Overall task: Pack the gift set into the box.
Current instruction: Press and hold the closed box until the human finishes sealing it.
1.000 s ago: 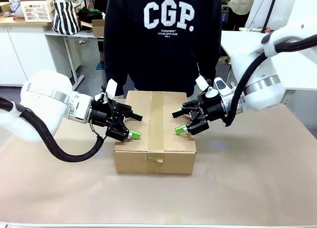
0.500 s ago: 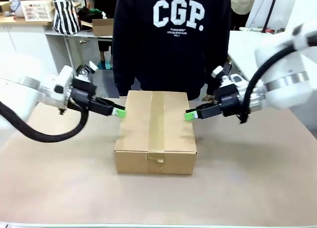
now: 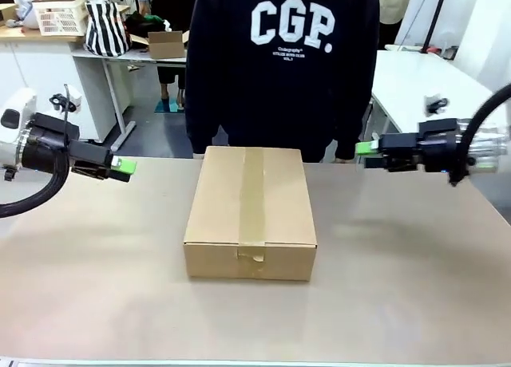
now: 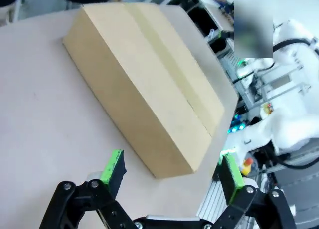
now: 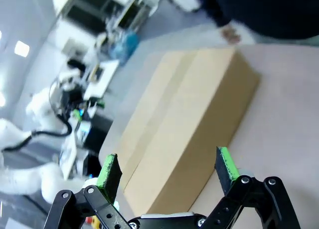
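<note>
Both hands clear: left hand [image 4: 172, 171] and right hand [image 5: 168, 169] spread wide, empty, well apart from box [image 3: 251, 209]. Box mid-counter [image 3: 399, 303], flaps shut, taped. Gift set unseen, presumably inside. Best: hold arms wide, no contact.

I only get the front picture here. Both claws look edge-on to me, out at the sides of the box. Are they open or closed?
Observer: The left gripper is open; its wrist camera shows the green pads spread wide, empty.
Operator: And the other one?
Observer: The right gripper is open and empty too.
Operator: Is the box sealed down its sides?
Observer: The left wrist view shows the long side as plain cardboard, with tape along the top seam.
</note>
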{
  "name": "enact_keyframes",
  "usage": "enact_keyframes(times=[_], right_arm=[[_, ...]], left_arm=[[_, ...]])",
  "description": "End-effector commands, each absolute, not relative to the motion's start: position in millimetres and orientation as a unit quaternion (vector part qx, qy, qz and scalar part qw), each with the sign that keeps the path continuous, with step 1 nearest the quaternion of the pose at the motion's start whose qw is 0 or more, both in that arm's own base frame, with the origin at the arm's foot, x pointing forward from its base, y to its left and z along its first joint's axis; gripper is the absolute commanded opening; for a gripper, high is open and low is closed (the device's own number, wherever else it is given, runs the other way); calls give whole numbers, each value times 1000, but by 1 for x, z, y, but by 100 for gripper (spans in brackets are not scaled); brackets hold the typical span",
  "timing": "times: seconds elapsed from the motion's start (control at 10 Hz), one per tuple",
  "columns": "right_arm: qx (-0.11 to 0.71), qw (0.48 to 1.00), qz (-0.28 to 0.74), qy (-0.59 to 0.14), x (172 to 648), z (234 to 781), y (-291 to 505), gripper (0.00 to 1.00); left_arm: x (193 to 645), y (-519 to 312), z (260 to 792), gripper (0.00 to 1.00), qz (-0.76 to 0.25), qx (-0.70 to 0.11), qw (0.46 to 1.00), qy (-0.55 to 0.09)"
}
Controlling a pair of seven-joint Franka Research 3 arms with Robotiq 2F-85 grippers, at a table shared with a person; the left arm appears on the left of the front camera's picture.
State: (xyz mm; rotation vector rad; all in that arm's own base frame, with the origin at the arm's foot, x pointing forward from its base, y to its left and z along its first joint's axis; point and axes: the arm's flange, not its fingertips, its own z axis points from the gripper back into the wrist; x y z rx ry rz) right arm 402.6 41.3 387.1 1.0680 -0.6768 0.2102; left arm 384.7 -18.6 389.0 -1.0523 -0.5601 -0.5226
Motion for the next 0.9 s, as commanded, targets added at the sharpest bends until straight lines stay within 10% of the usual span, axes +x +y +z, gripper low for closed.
enact_keyframes(times=[0.0, 0.8], right_arm=[[503, 803, 133, -291, 398, 388, 61, 100], [503, 803, 133, -291, 398, 388, 61, 100]], left_arm=[[384, -34, 392, 100, -267, -469, 804, -249], [384, -34, 392, 100, -267, -469, 804, -249]])
